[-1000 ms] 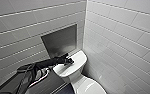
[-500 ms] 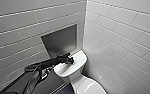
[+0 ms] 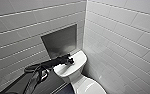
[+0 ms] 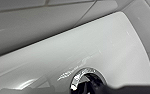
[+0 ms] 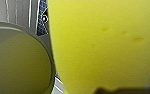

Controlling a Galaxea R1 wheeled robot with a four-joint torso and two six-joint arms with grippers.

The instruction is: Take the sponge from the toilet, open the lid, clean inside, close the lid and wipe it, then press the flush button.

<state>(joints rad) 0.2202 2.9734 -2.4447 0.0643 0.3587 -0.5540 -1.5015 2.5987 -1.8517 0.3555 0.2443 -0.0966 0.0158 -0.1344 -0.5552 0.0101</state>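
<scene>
Grey-white tiled walls (image 3: 121, 37), two of them, meet in one corner. The wall on the left of the head view has one dark rectangular niche (image 3: 59, 41) set into it. Below the niche stands one toilet (image 3: 74, 78), white and glossy, with its tank pushed into the corner. The lid (image 3: 91, 86) shows at the lower edge of the head view as a white oval, and it looks to be down over the bowl.

One black arm, the left arm (image 3: 48, 64), comes in from the left and reaches across the tank cover (image 3: 79, 58). The left jaws sit at its tip, over the middle of the cover. From the left wrist the one flush button (image 4: 87, 78) is seen close up: round and dark in a silvery rim, sunk in the white cover, with a dark part of the robot overlapping its near edge. The left jaws are closed; I cannot tell whether they touch the button or hang just above it.

One sponge (image 5: 103, 45), bright yellow with a few faint darker marks on its face, looms close in front of the right wrist camera. The right jaws have hold of it at its near end, though little of them can be made out. Beside the sponge in that view curves a white rounded rim of the toilet; I cannot tell whether the two touch.
</scene>
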